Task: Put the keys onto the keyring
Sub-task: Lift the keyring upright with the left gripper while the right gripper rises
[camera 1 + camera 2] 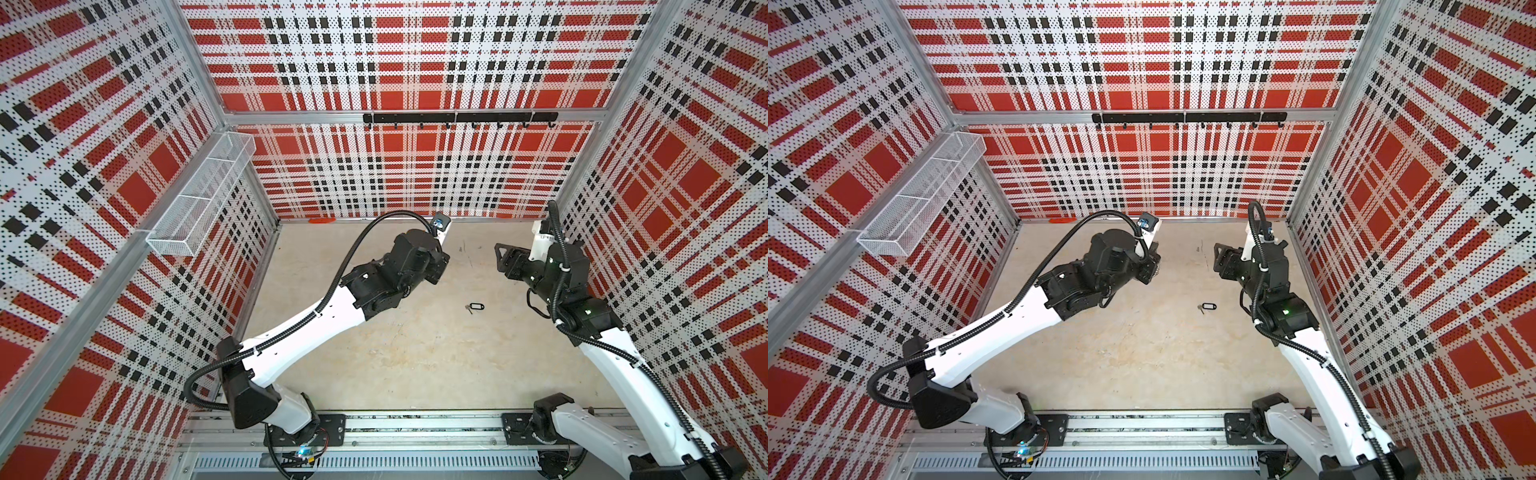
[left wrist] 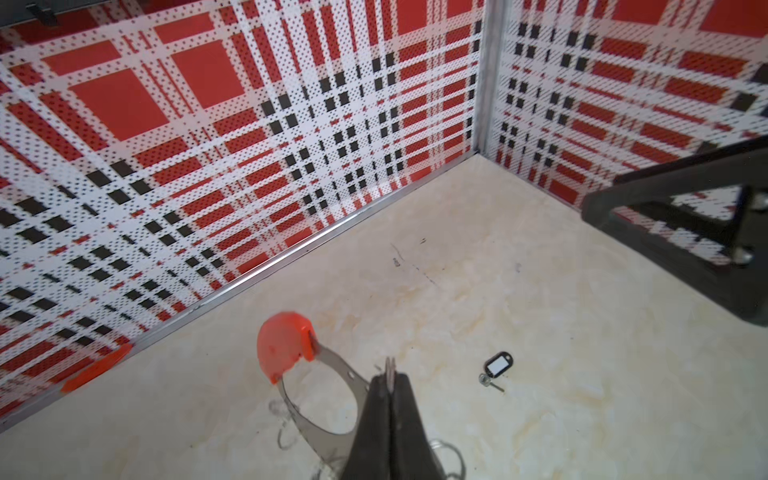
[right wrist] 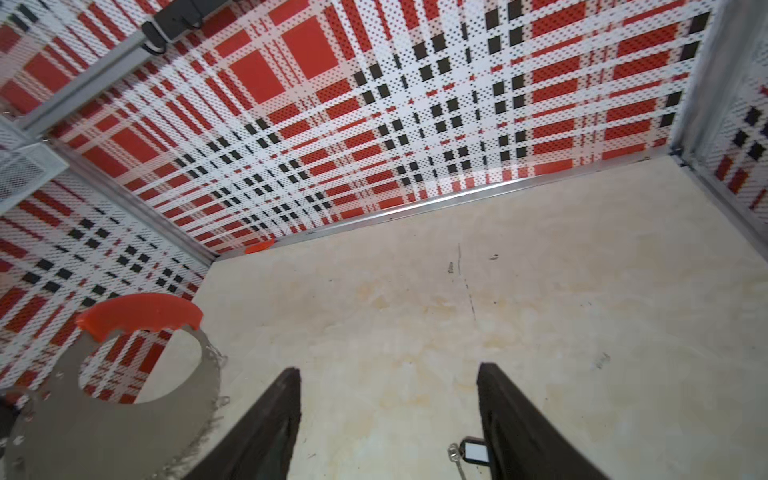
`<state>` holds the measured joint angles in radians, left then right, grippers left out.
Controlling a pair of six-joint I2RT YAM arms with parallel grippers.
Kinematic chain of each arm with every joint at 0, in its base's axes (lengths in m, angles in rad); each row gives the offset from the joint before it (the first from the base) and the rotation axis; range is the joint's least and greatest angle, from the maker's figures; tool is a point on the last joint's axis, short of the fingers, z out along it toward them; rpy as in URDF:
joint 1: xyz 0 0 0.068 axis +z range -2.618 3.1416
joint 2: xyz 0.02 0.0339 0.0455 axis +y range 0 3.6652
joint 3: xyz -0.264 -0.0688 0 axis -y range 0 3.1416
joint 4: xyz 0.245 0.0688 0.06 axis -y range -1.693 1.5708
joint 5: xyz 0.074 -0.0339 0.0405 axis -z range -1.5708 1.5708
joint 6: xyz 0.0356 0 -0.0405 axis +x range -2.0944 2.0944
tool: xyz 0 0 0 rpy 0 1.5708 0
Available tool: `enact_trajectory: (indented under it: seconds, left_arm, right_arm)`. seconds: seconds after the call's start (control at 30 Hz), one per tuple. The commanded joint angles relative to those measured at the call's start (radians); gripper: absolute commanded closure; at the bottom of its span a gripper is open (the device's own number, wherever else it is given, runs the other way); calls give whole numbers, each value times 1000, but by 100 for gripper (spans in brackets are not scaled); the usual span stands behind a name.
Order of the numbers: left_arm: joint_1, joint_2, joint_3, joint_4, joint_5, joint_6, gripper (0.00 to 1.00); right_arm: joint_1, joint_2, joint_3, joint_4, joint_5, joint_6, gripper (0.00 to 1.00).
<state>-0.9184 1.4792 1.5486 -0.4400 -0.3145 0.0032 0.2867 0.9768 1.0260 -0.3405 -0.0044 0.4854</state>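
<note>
Describer: Nearest the lens in the left wrist view is the left claw [image 2: 390, 384]. Its two black fingers are pressed together, clamped on the grey band of the keyring [image 2: 332, 370], which is held up off the desk [image 2: 540, 332].

Reader: And the keys?

Describer: The keys [image 1: 476, 307] lie flat on the desk between the two arms, touching nothing. The right claw [image 3: 388, 368] hangs nearby above the desk, fingers spread apart and empty.

Reader: What might go wrong?

Describer: In my judgement, the key [image 2: 494, 385] is tiny and lies flat, so a closing claw could skid it away or catch only the tag [image 2: 498, 365]. The keyring is pinched at one edge and could swivel in the grip. Its split rings [image 3: 219, 360] dangle loose, so threading could miss.

Reader: Counts?

Describer: One key with one black tag, one keyring, two claws. The split rings are too small and blurred to count.
</note>
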Motion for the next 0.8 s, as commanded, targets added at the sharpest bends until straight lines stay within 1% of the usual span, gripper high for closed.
enact_trajectory:
  seconds: [0.0, 0.07, 0.13, 0.23, 0.3, 0.4, 0.43, 0.47, 0.6, 0.67, 0.77]
  left_arm:
    - [53, -70, -60, 109, 245, 42, 100]
    - [95, -97, -99, 152, 374, 43, 100]
    - [152, -109, -120, 181, 544, 39, 100]
    - [220, -89, -106, 173, 685, 41, 100]
    - [249, -68, -84, 160, 727, 52, 100]
    - [291, -43, -77, 162, 836, 78, 100]
    - [302, -40, -86, 174, 849, 91, 100]
    - [316, -41, -102, 198, 865, 96, 100]
    - [399, -53, -180, 335, 962, 82, 100]
    - [436, -46, -182, 364, 990, 79, 100]
    - [489, -4, -142, 351, 1040, 107, 100]
  right_arm:
    - [-2, 7, 15, 3, -142, -20, 30]
    - [-1, 33, 42, 26, -194, -36, 30]
    - [-1, 63, 78, 53, -282, -49, 30]
    - [-2, 78, 76, 182, -445, -21, 30]
    - [-2, 98, 89, 247, -490, 11, 30]
    - [-2, 174, 173, 258, -536, 53, 30]
    - [-2, 200, 204, 264, -566, 60, 31]
    - [-4, 219, 224, 272, -595, 61, 31]
    - [-10, 288, 276, 362, -691, 141, 35]
    - [-22, 327, 303, 403, -717, 175, 36]
    - [-32, 385, 337, 447, -722, 214, 38]
